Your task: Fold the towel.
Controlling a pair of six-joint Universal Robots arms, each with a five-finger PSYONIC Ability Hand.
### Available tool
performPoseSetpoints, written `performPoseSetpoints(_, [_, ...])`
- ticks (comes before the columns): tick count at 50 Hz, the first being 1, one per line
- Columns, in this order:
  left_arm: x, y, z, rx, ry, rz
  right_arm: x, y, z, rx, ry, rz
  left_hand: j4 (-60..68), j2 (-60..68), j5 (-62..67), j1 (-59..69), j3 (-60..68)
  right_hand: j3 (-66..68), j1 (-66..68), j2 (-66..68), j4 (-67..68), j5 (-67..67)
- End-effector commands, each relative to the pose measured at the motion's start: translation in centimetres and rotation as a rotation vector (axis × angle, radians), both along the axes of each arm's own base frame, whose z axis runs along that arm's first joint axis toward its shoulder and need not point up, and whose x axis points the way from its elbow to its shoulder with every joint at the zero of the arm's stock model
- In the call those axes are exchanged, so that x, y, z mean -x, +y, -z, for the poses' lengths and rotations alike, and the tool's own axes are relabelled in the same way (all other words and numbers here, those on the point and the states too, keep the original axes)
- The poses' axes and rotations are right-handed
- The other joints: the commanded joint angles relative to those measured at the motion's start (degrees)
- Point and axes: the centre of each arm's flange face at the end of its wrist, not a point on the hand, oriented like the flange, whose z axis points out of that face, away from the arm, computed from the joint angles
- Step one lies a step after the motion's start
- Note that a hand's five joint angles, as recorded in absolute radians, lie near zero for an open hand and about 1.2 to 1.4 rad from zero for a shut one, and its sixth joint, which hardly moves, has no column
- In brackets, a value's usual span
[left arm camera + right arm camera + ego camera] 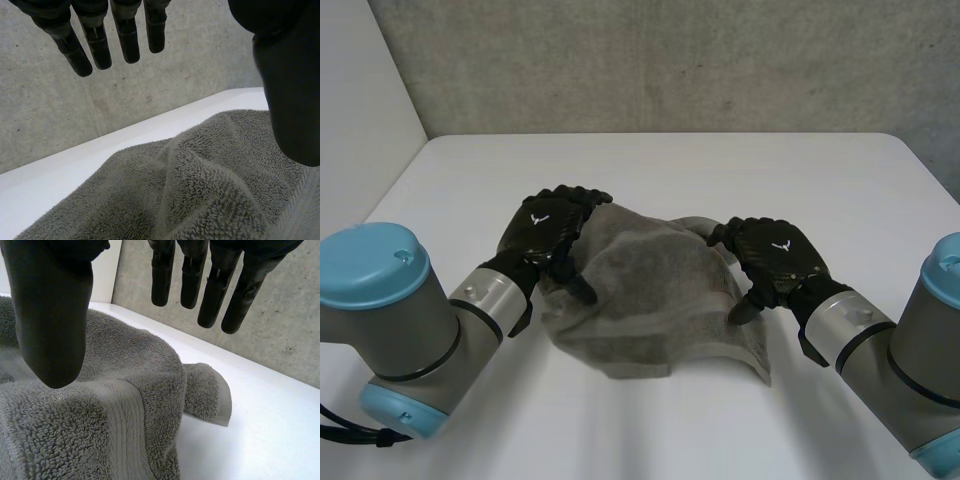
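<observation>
One white table (650, 170) is bearing a crumpled grey towel (650, 290), heaped near its middle, as I am watching remotely. Left hand (545, 235) is poised at the towel's left side and right hand (778, 255) at its right. Both are holding fingers straight, gripping nothing.

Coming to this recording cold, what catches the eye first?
A rumpled grey towel lies heaped in the middle of the white table. The black left hand is over its left edge and the right hand over its right, both with straight fingers, gripping no cloth.
</observation>
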Motion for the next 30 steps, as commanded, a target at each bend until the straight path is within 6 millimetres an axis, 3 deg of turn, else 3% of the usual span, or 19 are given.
performPoseSetpoints(1, [0.1, 0.1, 0.1, 0.003, -0.014, 0.014, 0.1, -0.4, 0.1, 0.016, 0.004, 0.004, -7.48, -7.59, -5.61, -7.28, -5.76, -15.04, -14.41, -15.75, -14.83, -8.8])
performPoseSetpoints(25, [0.0, -0.2, 0.0, 0.014, -0.02, 0.003, 0.3, -0.3, -0.2, 0.013, 0.007, 0.011, -7.48, -7.59, -5.61, -7.28, -5.76, -15.04, -14.41, -15.75, -14.83, -8.8])
performPoseSetpoints(28, [0.0, -0.3, -0.1, 0.018, -0.017, 0.001, 0.2, 0.5, -1.2, 0.045, 0.003, -0.01, -7.14, -7.25, -5.27, -6.95, -5.43, -15.04, -14.41, -15.75, -14.83, -8.8])
performPoseSetpoints(30, [-0.2, -0.5, -0.2, 0.021, -0.014, -0.008, -0.4, 2.4, -3.0, 0.095, 0.003, -0.056, -7.14, -7.25, -5.27, -6.95, -5.43, -15.04, -14.41, -15.75, -14.83, -8.8])
